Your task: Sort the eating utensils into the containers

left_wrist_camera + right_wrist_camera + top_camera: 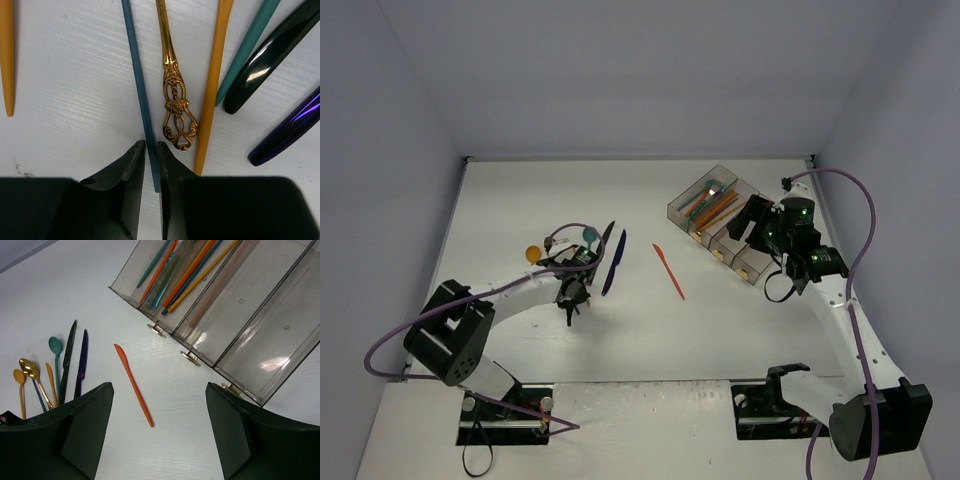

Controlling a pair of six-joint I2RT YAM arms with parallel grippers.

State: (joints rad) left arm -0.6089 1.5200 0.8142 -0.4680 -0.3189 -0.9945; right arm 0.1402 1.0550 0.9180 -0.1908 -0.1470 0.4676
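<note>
Several eating utensils lie side by side under my left gripper (151, 145): a slim blue handle (140, 90), an ornate gold handle (172, 85), an orange one (212, 90), a teal one (250, 45), a black one (272, 55) and a navy one (290, 127). The left jaws are shut on the end of the blue handle, which still rests on the table. An orange knife (132, 383) lies alone mid-table. The containers (260, 290) hold several orange, teal and blue utensils in their two far bins. My right gripper (159, 386) hovers open and holds nothing, beside the containers (750, 262).
Another orange handle (6, 55) lies left of the group. White walls enclose the table (520, 200) on three sides. The navy knife (614, 262) lies between the pile and the orange knife (669, 271). Purple cables loop off both arms.
</note>
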